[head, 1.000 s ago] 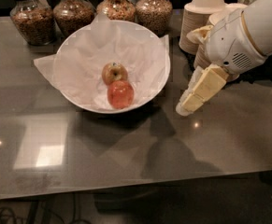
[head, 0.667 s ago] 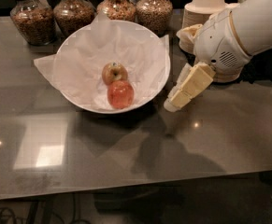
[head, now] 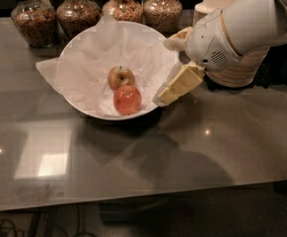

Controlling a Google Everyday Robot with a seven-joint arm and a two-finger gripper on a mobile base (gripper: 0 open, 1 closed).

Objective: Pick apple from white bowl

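Pincer [head: 170, 93] at the right-hand rim (as viewed) of the white bowl [head: 93, 110], angled down and toward the bowl's centre, tip just over or against the rim edge; contact not determinable. Degree of opening: cannot tell from this view. Nothing seen in its hold.

Compared with one second ago: shifted from a position well clear of the bowl, over bare counter [head: 133, 181], to the rim itself. Wrist housing and arm [head: 241, 28] carried along, now covering part of the stacked paper bowls [head: 217, 1] behind.

Inside the bowl, on crumpled white paper [head: 84, 58]: apple [head: 127, 99], red-orange, near the front wall, touching or nearly touching a yellowish apple [head: 120, 77] just behind it. Both unmoved over the same interval. Apple close to the pincer tip, but not yet reached.

Behind the bowl, along the counter's far edge: row of glass jars [head: 32, 19] with brown contents.

Judged stage: approach nearly complete, grasp not begun. Next move, as judged: advance over the rim and descend onto the red-orange apple. Risks: catching the rim or the paper, and nudging the neighbouring yellowish apple.
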